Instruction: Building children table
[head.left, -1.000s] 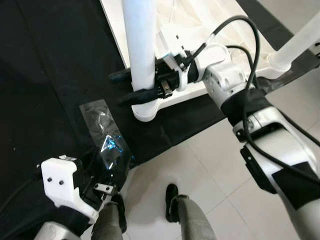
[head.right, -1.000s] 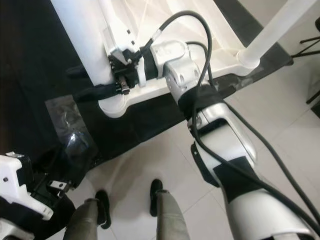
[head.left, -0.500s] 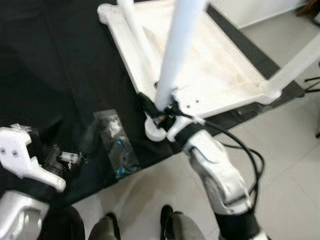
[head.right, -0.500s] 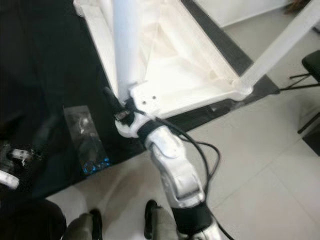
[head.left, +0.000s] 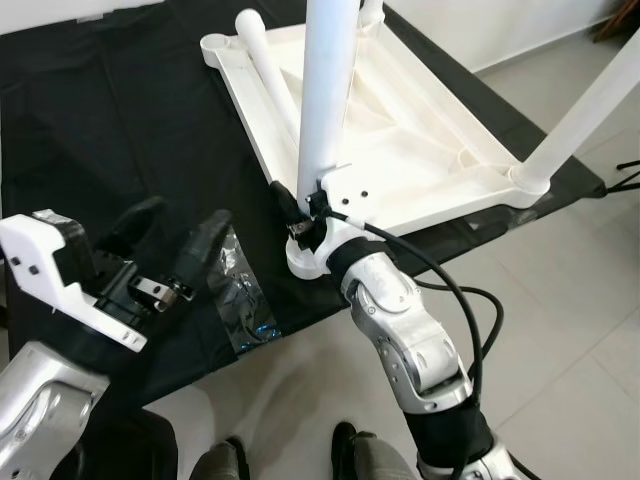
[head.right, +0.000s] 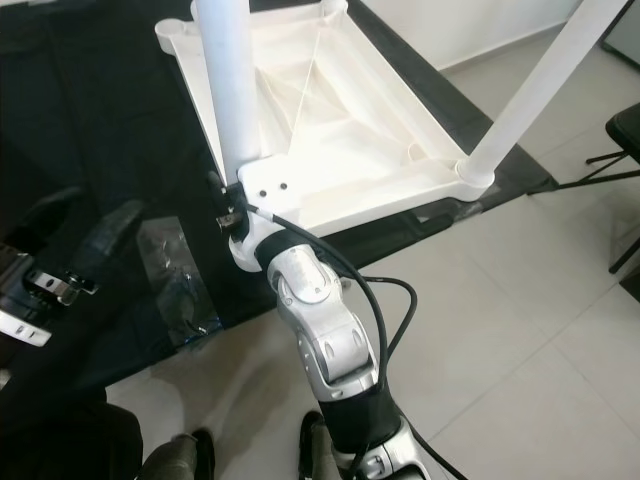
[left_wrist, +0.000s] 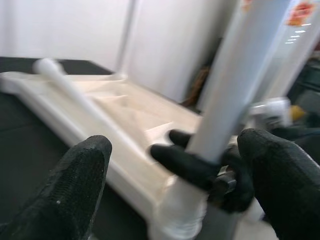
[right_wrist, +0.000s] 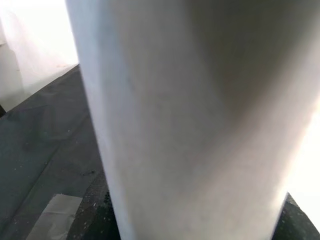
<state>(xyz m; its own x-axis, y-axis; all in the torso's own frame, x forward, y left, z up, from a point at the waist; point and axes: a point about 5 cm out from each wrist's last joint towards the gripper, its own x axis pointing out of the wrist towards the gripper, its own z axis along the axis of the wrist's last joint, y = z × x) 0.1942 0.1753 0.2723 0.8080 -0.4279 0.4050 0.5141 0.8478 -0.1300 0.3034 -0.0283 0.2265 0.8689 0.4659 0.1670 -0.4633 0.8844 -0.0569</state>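
The white children's table lies upside down on a black cloth. One white leg stands upright in its near corner socket, and my right gripper is shut around that leg's base. The right wrist view has the same leg pressed close. A second leg stands in the right corner, and a third leg lies loose inside the tabletop. My left gripper hovers open to the left of the held leg, its fingers pointing at it.
A clear plastic bag of hardware lies on the cloth near its front edge. Grey floor tiles lie in front and to the right. A black chair frame stands at the far right. A person's feet are just off the cloth.
The camera has pulled back and up. My left gripper has risen from low on the left to beside the upright leg, fingers spread. The right gripper still holds the leg's base.
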